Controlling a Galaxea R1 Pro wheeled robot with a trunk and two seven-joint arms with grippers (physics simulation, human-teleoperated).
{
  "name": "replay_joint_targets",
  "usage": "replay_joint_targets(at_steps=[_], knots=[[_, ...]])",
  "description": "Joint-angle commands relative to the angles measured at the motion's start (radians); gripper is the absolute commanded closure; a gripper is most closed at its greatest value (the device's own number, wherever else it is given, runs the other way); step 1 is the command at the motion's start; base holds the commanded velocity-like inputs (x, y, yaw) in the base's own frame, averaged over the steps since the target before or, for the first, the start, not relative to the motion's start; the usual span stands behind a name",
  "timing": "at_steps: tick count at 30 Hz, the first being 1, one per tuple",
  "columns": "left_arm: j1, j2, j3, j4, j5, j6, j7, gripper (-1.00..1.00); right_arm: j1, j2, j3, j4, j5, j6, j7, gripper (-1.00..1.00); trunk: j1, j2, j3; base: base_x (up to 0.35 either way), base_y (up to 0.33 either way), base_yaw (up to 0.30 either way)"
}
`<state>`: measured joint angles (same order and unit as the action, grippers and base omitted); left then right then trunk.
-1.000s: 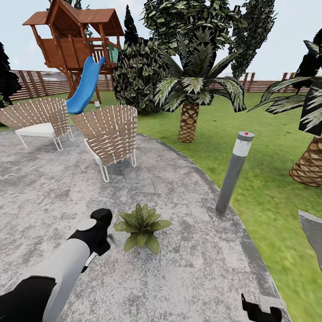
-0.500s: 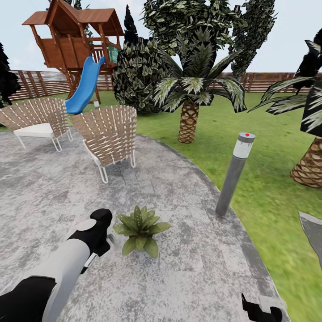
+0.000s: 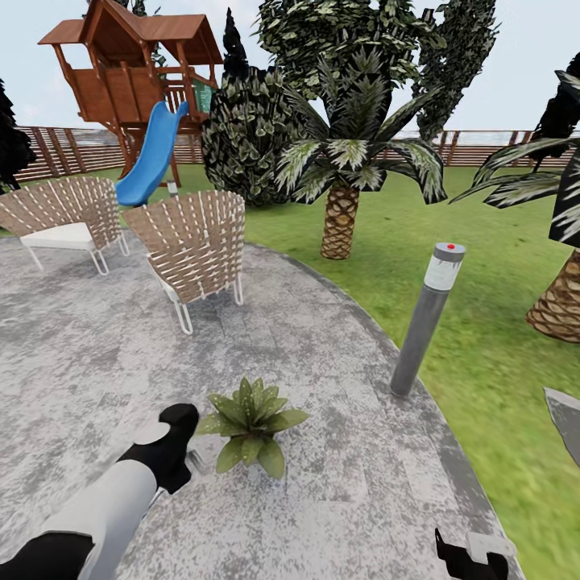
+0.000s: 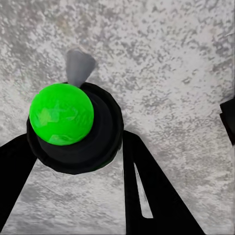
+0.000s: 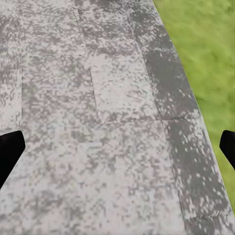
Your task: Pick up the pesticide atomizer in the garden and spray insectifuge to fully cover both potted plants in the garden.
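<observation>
In the left wrist view my left gripper (image 4: 78, 144) has its two black fingers (image 4: 147, 191) closed on the pesticide atomizer (image 4: 61, 113), seen end-on as a round black body with a bright green cap and a grey nozzle, above the stone patio. In the head view that gripper (image 3: 177, 435) hangs low just left of a potted plant (image 3: 246, 415), a rosette of speckled green leaves standing on the patio; whether they touch I cannot tell. My right gripper (image 3: 467, 557) sits at the lower edge, and in the right wrist view its fingertips (image 5: 10, 152) stand wide apart over bare patio.
A grey bollard lamp (image 3: 424, 318) stands at the patio's edge, right of the plant. Two wicker chairs (image 3: 193, 246) are further back on the left. Lawn (image 3: 483, 362), palms (image 3: 340, 217), a playhouse with blue slide (image 3: 149, 157) and a fence lie beyond.
My left arm has dropped a little lower and back toward me beside the plant. The head view has shifted slightly. The right gripper has not moved.
</observation>
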<state>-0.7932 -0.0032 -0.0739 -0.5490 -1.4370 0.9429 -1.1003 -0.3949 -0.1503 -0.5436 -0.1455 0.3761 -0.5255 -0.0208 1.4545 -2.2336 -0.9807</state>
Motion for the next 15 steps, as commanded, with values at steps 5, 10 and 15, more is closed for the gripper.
replay_joint_targets(at_steps=[5,10,15], knots=[[-0.01,0.0,0.079,-0.016,-0.01,0.004,-0.004,1.0,-0.001,0.0,-0.007,0.001,0.011,-0.004,-0.002,-1.0,0.0,0.0,-0.001,0.0,0.0,0.0],[-0.011,0.006,0.088,-0.016,-0.011,0.004,0.011,1.0,-0.001,0.0,-0.007,0.001,0.011,-0.004,-0.002,-1.0,0.0,0.0,-0.001,0.0,0.0,0.0],[0.0,0.031,0.091,-0.004,-0.008,0.002,0.02,1.0,-0.001,0.0,-0.007,0.001,0.011,-0.004,-0.002,-1.0,0.0,0.0,-0.001,0.0,0.0,0.0]])
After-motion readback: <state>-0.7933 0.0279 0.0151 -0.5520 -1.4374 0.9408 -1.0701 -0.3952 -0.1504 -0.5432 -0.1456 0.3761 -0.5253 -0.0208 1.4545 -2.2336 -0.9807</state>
